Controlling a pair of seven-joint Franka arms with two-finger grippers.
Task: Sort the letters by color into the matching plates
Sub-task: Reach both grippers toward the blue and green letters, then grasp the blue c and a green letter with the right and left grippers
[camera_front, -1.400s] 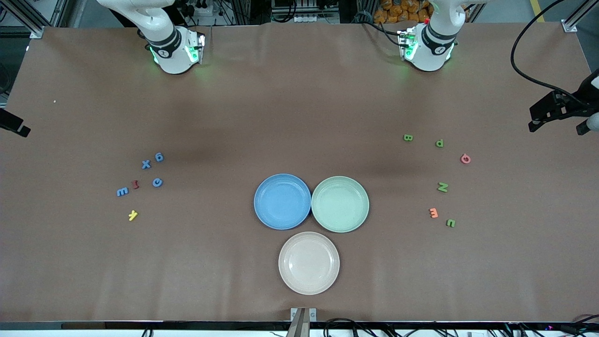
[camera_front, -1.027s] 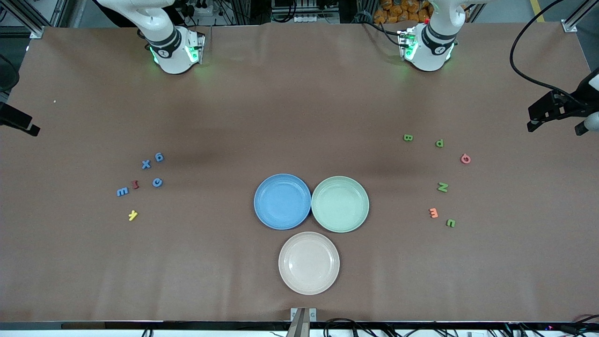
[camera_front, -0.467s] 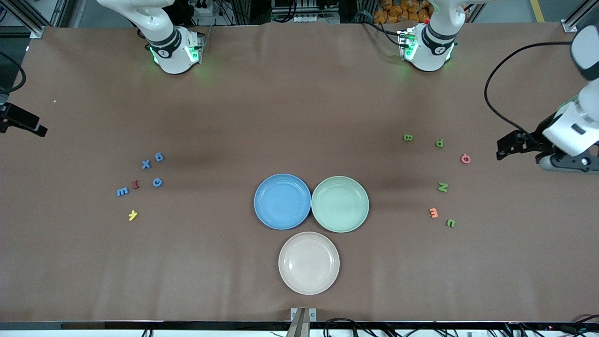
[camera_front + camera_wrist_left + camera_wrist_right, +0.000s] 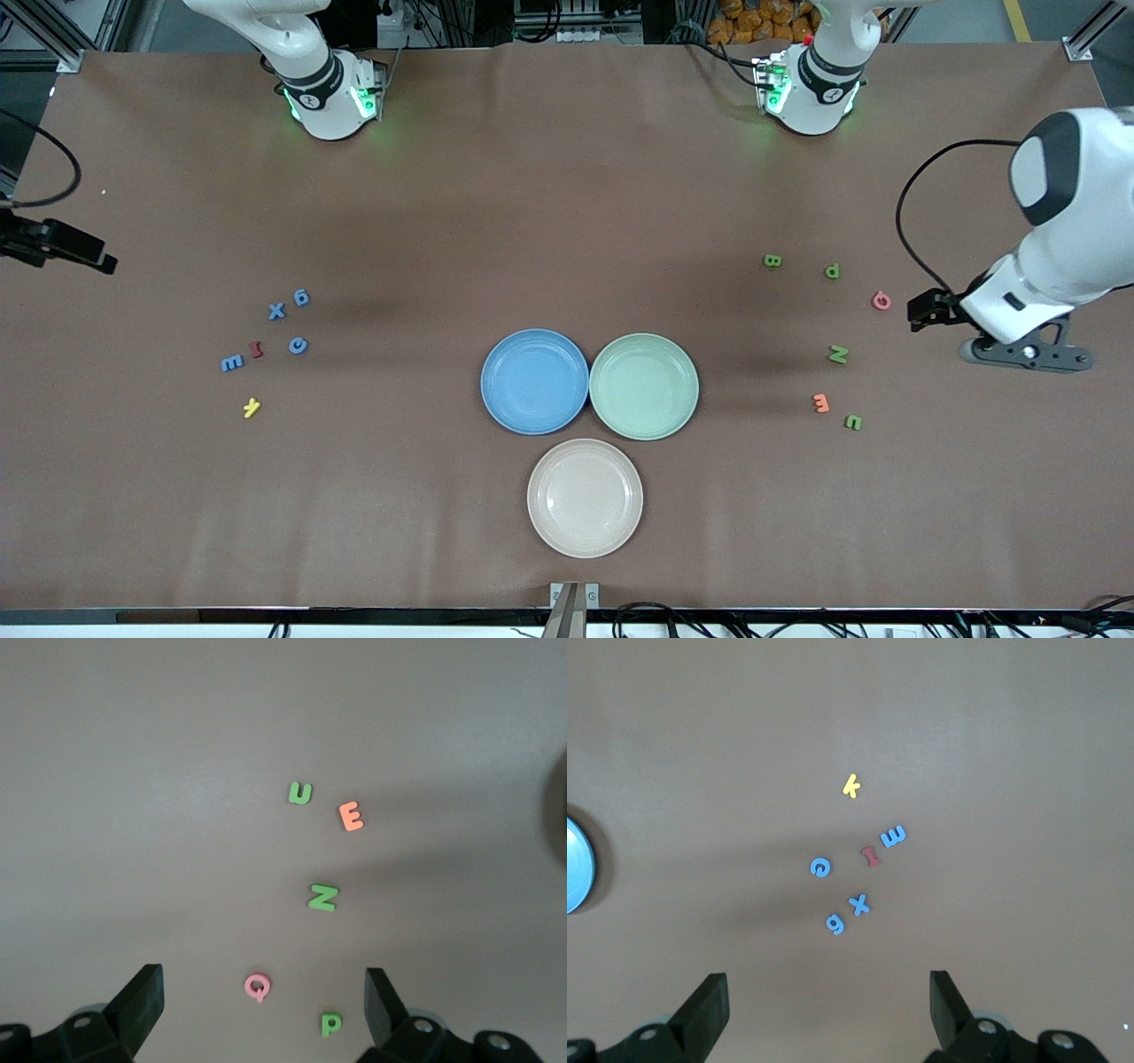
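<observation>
Swung inward over the table, left gripper (image 4: 263, 1014) wide open and empty above green letters (image 4: 322, 897), right gripper (image 4: 828, 1014) likewise above blue letters (image 4: 859, 903).

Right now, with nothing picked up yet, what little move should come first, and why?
Probably the left gripper should dip toward the green P. Its fingers stand open with nothing between them, green letters lie loose on the table below, and the mint green plate has nothing in it. The right gripper, also open, could likewise start on the blue letters.
</observation>
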